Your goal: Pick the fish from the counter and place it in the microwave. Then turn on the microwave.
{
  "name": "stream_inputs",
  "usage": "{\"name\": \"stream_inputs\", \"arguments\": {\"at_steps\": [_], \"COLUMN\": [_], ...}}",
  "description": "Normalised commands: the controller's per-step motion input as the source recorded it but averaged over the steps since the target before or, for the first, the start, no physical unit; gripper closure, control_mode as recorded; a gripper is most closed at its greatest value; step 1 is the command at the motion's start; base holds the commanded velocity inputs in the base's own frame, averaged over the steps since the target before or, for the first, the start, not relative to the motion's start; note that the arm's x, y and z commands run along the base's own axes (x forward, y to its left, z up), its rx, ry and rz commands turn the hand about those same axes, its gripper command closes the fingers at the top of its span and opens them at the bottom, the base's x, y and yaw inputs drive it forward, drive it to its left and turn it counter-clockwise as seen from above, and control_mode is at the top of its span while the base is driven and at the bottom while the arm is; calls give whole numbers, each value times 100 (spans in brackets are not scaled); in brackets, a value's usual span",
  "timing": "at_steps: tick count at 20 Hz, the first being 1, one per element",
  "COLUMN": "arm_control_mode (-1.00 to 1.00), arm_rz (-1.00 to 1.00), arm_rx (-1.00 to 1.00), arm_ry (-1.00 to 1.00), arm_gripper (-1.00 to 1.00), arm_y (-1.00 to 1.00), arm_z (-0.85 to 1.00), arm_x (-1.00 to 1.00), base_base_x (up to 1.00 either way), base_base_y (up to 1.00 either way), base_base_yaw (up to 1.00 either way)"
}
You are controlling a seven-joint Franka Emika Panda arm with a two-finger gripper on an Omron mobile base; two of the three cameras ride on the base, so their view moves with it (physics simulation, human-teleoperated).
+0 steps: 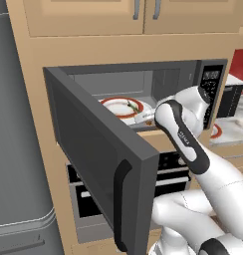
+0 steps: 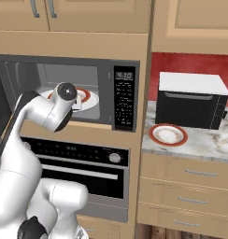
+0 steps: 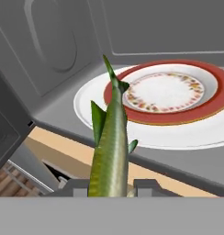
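Observation:
The fish (image 3: 111, 147) is slender and olive-green, and it stands up between the fingertips of my gripper (image 3: 111, 186), which is shut on it. Its tail points toward a red-rimmed white plate (image 3: 173, 92) on the white turntable inside the microwave (image 1: 143, 79). The fish hangs just over the microwave's front sill, short of the plate. The microwave door (image 1: 93, 149) is swung wide open to the left. In the left base view my gripper (image 1: 143, 118) reaches into the cavity at its front edge. The counter (image 2: 200, 140) lies to the right of the microwave.
The black button panel (image 2: 124, 98) sits on the microwave's right side. A black oven (image 2: 83, 163) is below it. On the counter stand a red-rimmed plate (image 2: 167, 134) and a black toaster oven (image 2: 193, 100). A grey fridge (image 1: 19, 149) flanks the open door.

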Motion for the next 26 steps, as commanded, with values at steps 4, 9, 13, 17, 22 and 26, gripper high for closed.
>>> {"name": "stream_inputs", "arguments": {"at_steps": [4, 9, 13, 17, 22, 26], "arm_control_mode": [-100, -100, -100, -100, -100, -100], "arm_rz": [0, -1, -1, 0, -1, -4], "arm_rx": [0, 0, 0, 0, 0, 0], "arm_ry": [0, -7, -12, -13, -3, 0], "arm_gripper": [100, 100, 100, 100, 100, 100], "arm_y": [15, 17, 15, 4, 0, 1], "arm_z": [4, 0, 0, 1, 0, 0], "arm_x": [27, 28, 26, 24, 22, 25], "base_base_x": [0, 0, 0, 0, 0, 0], "base_base_y": [0, 0, 0, 0, 0, 0], "base_base_yaw": [0, 0, 0, 0, 0, 0]}}
